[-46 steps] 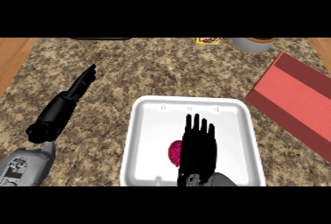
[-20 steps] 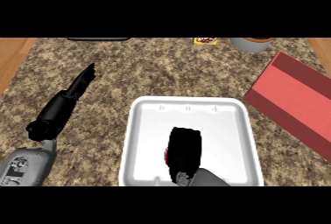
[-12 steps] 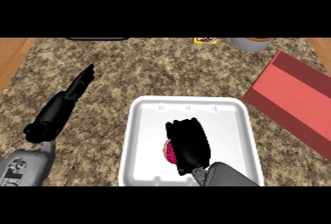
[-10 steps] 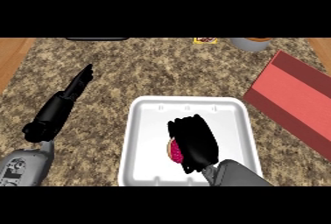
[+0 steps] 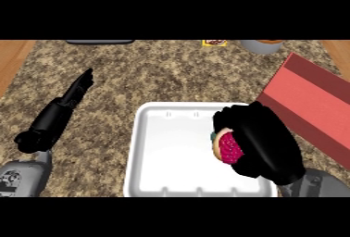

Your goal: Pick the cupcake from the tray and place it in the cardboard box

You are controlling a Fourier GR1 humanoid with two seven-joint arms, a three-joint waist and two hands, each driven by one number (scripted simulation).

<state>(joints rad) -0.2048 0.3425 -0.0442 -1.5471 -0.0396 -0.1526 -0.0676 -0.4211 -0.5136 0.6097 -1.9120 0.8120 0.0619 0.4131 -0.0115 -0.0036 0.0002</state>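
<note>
My right hand (image 5: 259,141) is curled round the cupcake (image 5: 228,147), which shows as a pink-frosted round with a pale rim at the hand's left side. The hand hangs over the right part of the white tray (image 5: 171,162), and part of the cupcake is hidden by the fingers. The red-brown cardboard box (image 5: 311,104) lies at the right edge of the head view, just beyond the hand. My left hand (image 5: 68,99) rests open on the counter at the left, fingers straight and pointing away.
A speckled brown countertop (image 5: 150,74) surrounds the tray. At the far edge stand a grey pot (image 5: 263,45), a small yellow packet (image 5: 215,42) and a dark flat item (image 5: 99,41). Wooden strips border the counter at both sides.
My right hand curled shut on the cupcake in the tray, then carried it right and up toward the box. The left hand stayed still.
</note>
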